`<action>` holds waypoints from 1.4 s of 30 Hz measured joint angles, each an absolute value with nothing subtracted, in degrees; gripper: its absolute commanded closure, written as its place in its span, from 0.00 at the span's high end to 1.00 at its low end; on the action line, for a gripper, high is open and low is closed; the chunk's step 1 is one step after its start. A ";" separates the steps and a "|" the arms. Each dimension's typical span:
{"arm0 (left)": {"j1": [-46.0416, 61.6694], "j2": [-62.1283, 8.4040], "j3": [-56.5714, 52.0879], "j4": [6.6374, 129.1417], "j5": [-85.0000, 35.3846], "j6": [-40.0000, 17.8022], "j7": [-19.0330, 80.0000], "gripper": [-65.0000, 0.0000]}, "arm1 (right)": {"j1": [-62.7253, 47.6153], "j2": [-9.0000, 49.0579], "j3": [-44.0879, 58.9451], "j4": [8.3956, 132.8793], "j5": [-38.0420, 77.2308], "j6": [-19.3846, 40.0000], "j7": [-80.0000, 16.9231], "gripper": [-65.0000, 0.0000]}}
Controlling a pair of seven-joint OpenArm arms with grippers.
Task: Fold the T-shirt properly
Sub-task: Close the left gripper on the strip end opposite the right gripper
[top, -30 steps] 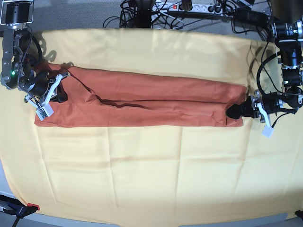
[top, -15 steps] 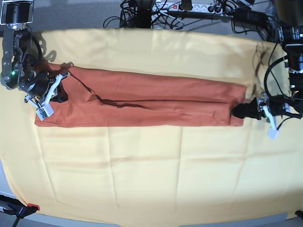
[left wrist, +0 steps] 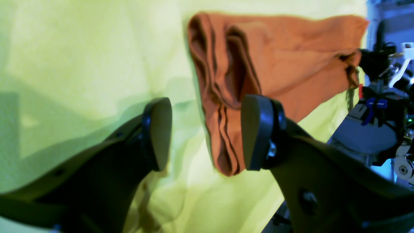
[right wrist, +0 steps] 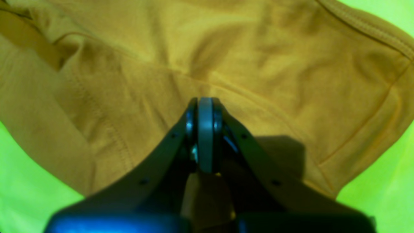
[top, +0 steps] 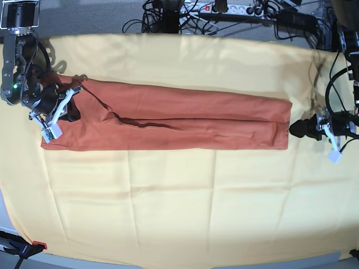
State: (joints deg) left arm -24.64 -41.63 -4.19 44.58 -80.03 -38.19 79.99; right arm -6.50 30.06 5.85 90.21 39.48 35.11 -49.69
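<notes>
Backing off from the shirt's end, the left hand (top: 303, 128) now sits open just beside it. The right hand (top: 66, 107) is closed above the T-shirt (top: 168, 120), whose long axis runs between both hands on the tabletop (top: 168, 213).

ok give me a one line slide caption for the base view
Long-folded T-shirt on the yellow cloth: right gripper shut above its one end, left gripper open just off the other.

Base view evenly bright, barrel distortion bending edges, wrist views oversaturated green-yellow, right tool (right wrist: 205, 136) blurred close up, casting soft shadow on T-shirt (right wrist: 258, 81)
</notes>
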 measured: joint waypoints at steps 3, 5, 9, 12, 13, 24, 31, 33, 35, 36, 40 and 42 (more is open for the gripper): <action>-24.80 -41.63 -4.19 44.58 -80.05 -38.17 79.96 0.55 | -6.48 30.06 5.85 90.21 39.51 35.11 -49.69 0.00; -24.73 -41.63 -4.19 44.58 -79.92 -37.95 79.96 0.55 | -6.50 30.06 5.85 90.21 39.68 35.11 -49.71 0.00; -24.75 -41.60 -4.19 44.58 -80.71 -37.93 79.99 0.55 | -6.50 29.93 5.85 90.21 40.56 35.07 -49.71 0.00; -24.77 -41.60 -4.19 44.58 -82.15 -37.93 79.96 0.55 | -6.48 29.78 5.87 90.21 40.56 34.98 -49.71 0.00; -24.77 -41.60 -4.19 44.58 -82.13 -37.93 79.96 0.55 | -6.50 29.74 5.89 90.21 40.56 34.96 -49.69 0.00; -25.56 -41.36 4.05 44.66 -85.45 -39.53 79.15 0.58 | -6.46 29.61 5.91 90.21 40.53 34.96 -49.71 0.00; -25.56 -41.25 4.91 44.69 -85.76 -39.55 78.94 0.58 | -6.46 29.61 5.91 90.21 40.53 34.96 -49.71 0.00; -25.56 -40.60 4.91 44.69 -85.84 -39.59 78.85 0.58 | -6.46 29.61 5.91 90.21 40.53 34.96 -49.71 0.00; -25.56 -39.40 4.91 44.71 -86.24 -39.70 78.85 0.58 | -6.46 29.61 5.91 90.21 40.53 34.96 -49.71 0.00; -25.58 -38.68 4.91 44.71 -86.32 -39.70 78.74 0.58 | -6.46 29.61 5.91 90.21 40.53 34.96 -49.71 0.00; -25.61 -35.99 4.91 44.95 -86.76 -39.72 78.41 0.58 | -6.46 29.61 5.91 90.21 40.53 34.96 -49.71 0.00; -25.61 -35.07 4.86 44.95 -86.83 -39.75 78.43 0.58 | -6.46 29.58 5.91 90.21 40.53 34.96 -49.71 0.00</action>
